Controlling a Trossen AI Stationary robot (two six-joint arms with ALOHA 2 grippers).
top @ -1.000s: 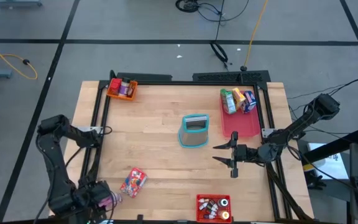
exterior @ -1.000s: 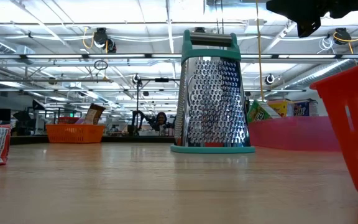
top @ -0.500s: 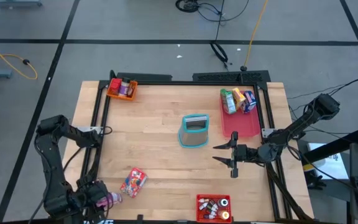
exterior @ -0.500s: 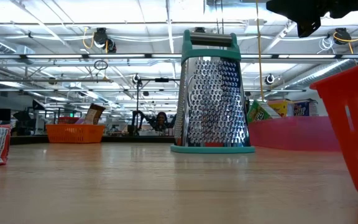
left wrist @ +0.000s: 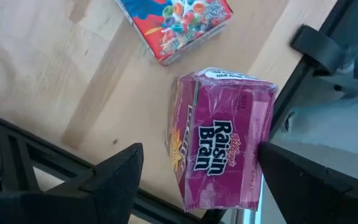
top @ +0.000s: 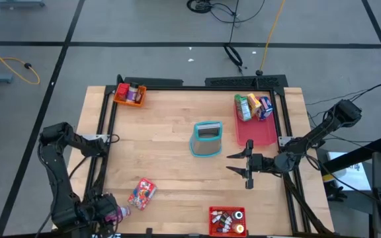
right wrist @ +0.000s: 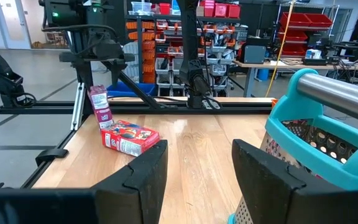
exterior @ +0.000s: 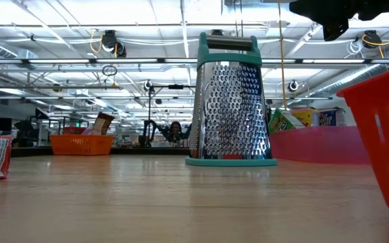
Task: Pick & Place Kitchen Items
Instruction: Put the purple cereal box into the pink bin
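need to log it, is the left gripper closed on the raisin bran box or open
Open. In the left wrist view the left gripper has its fingers spread either side of the Raisin Bran box, with gaps showing.

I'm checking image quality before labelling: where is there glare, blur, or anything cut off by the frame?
Low view: ceiling lights blow out behind the grater, and the red bin is cropped at the edge. Left wrist view: the near fingers are soft, the Raisin Bran box sharp. High view: even light, faint shadows.

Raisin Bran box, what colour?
Magenta-pink Raisin Bran box, white lettering; the left wrist view shows it best.
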